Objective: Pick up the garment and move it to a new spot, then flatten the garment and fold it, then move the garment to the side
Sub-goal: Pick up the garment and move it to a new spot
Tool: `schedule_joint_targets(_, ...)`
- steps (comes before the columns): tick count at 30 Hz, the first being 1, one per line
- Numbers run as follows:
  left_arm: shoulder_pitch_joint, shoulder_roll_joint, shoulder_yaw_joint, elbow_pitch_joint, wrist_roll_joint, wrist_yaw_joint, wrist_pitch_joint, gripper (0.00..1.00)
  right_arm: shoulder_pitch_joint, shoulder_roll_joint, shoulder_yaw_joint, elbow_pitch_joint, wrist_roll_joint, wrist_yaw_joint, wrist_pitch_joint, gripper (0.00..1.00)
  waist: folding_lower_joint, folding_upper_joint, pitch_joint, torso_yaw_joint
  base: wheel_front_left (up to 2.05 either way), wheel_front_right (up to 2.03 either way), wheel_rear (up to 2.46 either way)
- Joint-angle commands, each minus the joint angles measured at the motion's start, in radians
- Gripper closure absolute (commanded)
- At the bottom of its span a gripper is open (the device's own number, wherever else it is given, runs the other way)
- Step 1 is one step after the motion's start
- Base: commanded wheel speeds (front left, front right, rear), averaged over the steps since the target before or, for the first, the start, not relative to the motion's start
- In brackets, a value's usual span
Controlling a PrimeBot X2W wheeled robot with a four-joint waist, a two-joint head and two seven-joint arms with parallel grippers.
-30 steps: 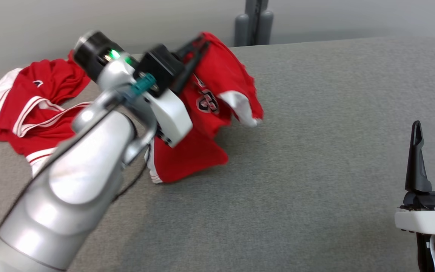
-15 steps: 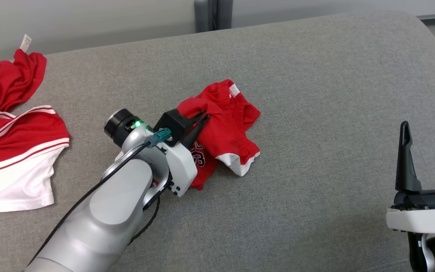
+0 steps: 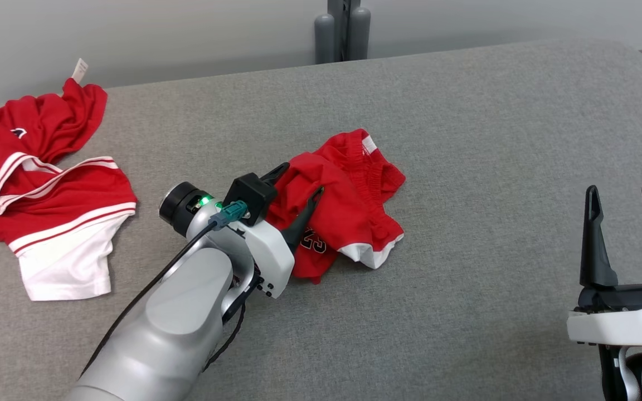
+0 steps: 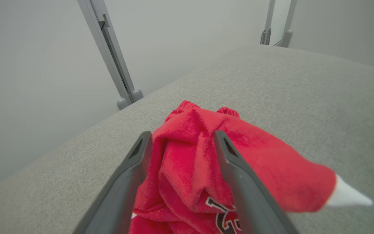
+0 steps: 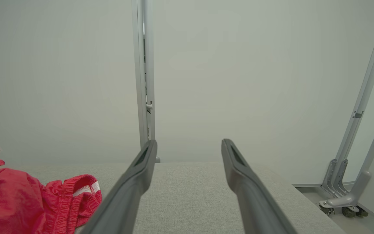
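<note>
The left pincer (image 3: 302, 178) stands wide open, its two fingers astride a raised fold of the crumpled red shorts (image 3: 354, 195), with cloth bunched loosely between them. The red shorts lie near the middle of the grey counter (image 3: 494, 139). The right pincer (image 3: 621, 188) is also wide open and empty, well apart from them. A red-and-white shirt (image 3: 53, 189) lies at the far left.

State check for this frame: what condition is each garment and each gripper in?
red shorts: crumpled heap on the grey surface, not flattened
red-and-white jersey: rumpled, lying far left
left gripper: jaws open, a fold of shorts between them
right gripper: jaws open, empty
</note>
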Motion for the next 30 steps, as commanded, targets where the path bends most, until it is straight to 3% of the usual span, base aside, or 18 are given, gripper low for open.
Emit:
schedule_joint_targets(1, 0.021, 0.004, 0.011, -0.005, -0.008, 0.012, -0.010, 0.00, 0.010, -0.004, -0.004, 0.001, 0.000, 0.000, -0.001, 0.00, 0.0000, -0.0001, -0.020, 0.022, 0.00, 0.00, 0.00)
schedule_joint_targets(6, 0.079, 0.000, 0.068, -0.054, -0.030, 0.061, -0.024, 0.00, 0.028, -0.005, -0.009, 0.009, -0.004, 0.000, -0.001, 0.00, 0.0000, -0.0001, -0.059, 0.065, 0.00, 0.00, 0.00)
schedule_joint_targets(19, 0.458, 0.037, 0.366, -0.417, 0.021, 0.218, -0.023, 0.00, 0.088, -0.004, -0.014, 0.015, -0.021, 0.000, -0.001, 0.00, 0.0000, -0.0001, -0.151, 0.142, 0.00, 0.00, 0.00)
schedule_joint_targets(30, 0.704, 0.016, 0.551, -0.613, 0.118, 0.255, -0.023, 0.00, 0.140, -0.004, 0.002, 0.033, -0.006, 0.000, -0.001, 0.00, 0.0000, -0.0001, -0.190, 0.173, 0.00, 0.00, 0.00)
